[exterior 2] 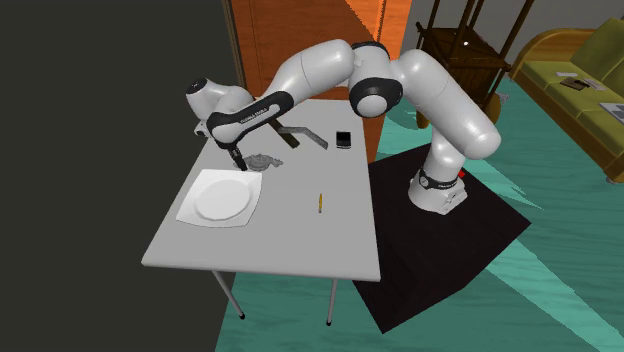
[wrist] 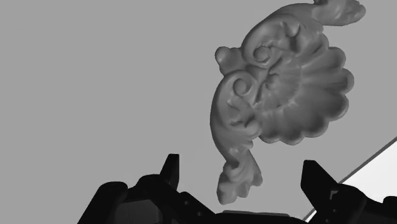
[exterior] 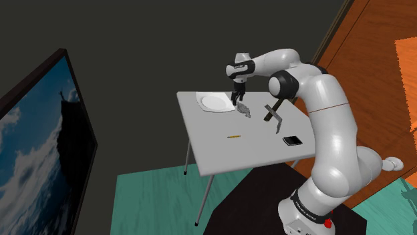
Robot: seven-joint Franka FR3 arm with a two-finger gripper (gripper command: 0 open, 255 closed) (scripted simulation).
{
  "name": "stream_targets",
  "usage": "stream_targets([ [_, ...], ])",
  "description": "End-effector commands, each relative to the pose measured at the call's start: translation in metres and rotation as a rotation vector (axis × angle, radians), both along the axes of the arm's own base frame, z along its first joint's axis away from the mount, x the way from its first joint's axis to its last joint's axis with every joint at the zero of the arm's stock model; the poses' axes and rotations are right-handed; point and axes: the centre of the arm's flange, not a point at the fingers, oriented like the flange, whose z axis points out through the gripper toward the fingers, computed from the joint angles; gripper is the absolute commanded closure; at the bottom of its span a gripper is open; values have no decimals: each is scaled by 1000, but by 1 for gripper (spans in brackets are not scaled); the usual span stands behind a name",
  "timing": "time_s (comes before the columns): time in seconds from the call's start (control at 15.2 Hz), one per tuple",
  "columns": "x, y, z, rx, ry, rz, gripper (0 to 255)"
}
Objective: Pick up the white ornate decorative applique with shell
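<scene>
Black fingers [wrist: 170, 167] of the gripper [wrist: 242, 167] are seen parted and clasping nothing, with only the lower curl of the applique [wrist: 280, 95] lying between them and touched by neither. The applique is drawn grey, and it is laid flat on the table [exterior: 234, 157] towards the edge farthest from the stand, just beside the plate [exterior: 214, 102] and well apart from the pencil [exterior: 233, 136] and the phone [exterior: 292, 141]. In the second exterior view the gripper [exterior 2: 236, 160] is held low over the table [exterior 2: 290, 245], between the plate [exterior 2: 222, 198] and the applique [exterior 2: 262, 160]. The step in hand is judged to be the final alignment before descent. It would be done best if the hand were carried forward until the scrolled body, not just the tail, is straddled. The wrist should then be turned so the closing runs across the short width, and the fingertips lowered almost to the tabletop, since the piece is thin. Its long axis runs from the curl by the fingers to the far curl, slanting across their closing line, with the shell's fan apparently turned towards the plate.
</scene>
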Motion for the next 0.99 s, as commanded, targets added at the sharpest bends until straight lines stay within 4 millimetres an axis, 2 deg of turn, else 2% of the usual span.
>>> stream_targets([
  [0.0, 0, 1, -5, 0, -1, 0, 0],
  [0.07, 0, 1, -5, 0, -1, 0, 255],
  [0.66, 0, 1, -5, 0, -1, 0, 255],
  [0.92, 0, 1, 17, 0, -1, 0, 255],
])
